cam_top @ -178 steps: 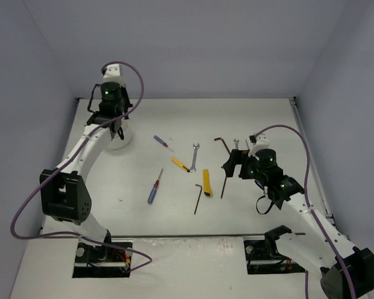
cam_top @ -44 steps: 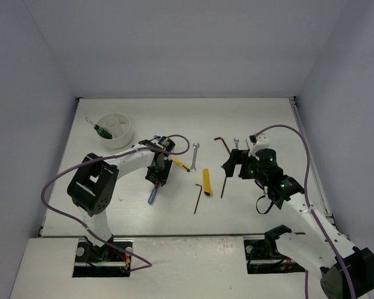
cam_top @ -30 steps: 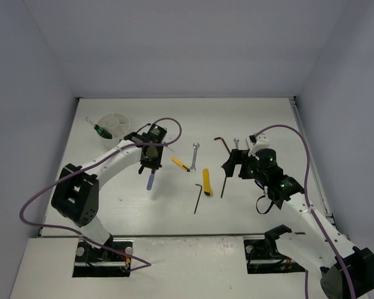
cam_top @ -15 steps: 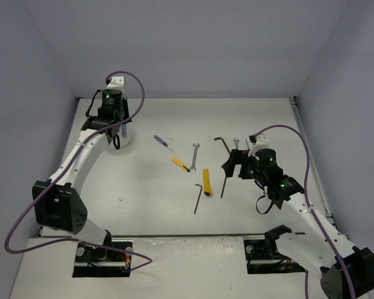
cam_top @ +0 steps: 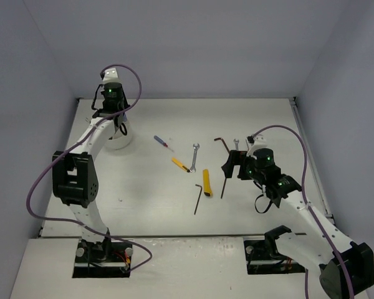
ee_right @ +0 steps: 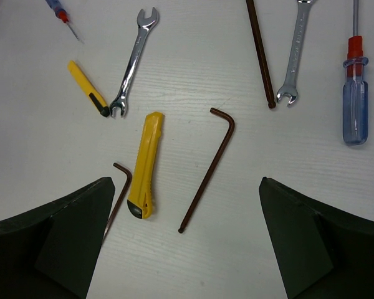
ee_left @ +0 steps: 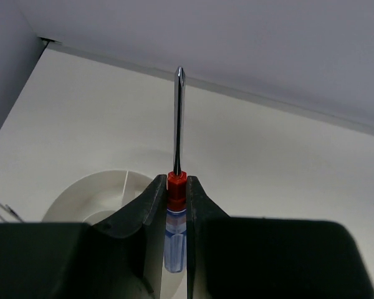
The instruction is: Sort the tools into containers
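Observation:
My left gripper (ee_left: pixel 176 180) is shut on a blue-handled screwdriver (ee_left: pixel 176 240) with a red collar, its shaft pointing away from me. It hangs over the white cup (ee_left: pixel 98 192), which sits at the table's back left (cam_top: pixel 120 141). My right gripper (ee_right: pixel 186 180) is open and empty above loose tools: a yellow knife (ee_right: pixel 144 165), a long hex key (ee_right: pixel 210 165), a small hex key (ee_right: pixel 117 194), two silver wrenches (ee_right: pixel 132 62) (ee_right: pixel 294 56), a smaller yellow knife (ee_right: pixel 87 96) and a blue screwdriver (ee_right: pixel 355 103).
A small blue screwdriver (cam_top: pixel 163 142) lies between the cup and the wrench (cam_top: pixel 194 154). A dark hex key lies beside the right-hand wrench. Grey walls close in the table on the left, back and right.
My left arm carried the blue screwdriver from the middle of the table up to the cup at the back left. The right arm has stayed still.

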Available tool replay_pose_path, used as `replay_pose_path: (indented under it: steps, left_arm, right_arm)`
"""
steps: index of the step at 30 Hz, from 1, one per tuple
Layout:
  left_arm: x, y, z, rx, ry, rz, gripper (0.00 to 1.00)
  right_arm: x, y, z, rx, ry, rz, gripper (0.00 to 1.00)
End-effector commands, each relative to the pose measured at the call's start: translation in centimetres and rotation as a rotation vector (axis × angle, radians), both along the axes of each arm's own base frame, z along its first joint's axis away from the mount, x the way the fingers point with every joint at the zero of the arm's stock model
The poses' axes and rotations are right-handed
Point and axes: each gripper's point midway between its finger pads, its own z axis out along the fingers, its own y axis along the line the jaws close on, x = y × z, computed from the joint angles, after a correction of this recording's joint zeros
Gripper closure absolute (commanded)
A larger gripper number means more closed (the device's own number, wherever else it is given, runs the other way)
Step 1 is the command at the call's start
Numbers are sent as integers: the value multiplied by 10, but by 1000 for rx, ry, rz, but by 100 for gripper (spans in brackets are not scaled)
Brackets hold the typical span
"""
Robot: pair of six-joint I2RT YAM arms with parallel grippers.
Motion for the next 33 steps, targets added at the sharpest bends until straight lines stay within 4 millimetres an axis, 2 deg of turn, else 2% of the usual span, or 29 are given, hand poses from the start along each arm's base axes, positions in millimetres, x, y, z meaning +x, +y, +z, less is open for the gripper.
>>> replay_pose_path:
  steps: [1,9,15,22,26,28,33]
  left_arm:
    - [27,17,74,-80,-252,101,100]
    - [32,27,44,-31,-210,150,100]
    - [36,20,21,-59,-175,127,100]
    - [29,19,-7,-65,-123,129,100]
    - [24,18,-11,-64,-109,118,100]
    - [23,15,-11,-65,-108,106,94]
    - [20,14,-14,-56,-96,93,69]
  right_arm:
    - [10,5,12,11,-49,7,0]
    - [11,5,12,4,-48,6,0]
    - [11,5,11,4,-45,8,0]
    - [10,5,12,6,-51,8,0]
    - [9,5,11,8,-50,8,0]
    - [9,4,12,10,-54,7,0]
    - [8,4,14,10,-60,8,0]
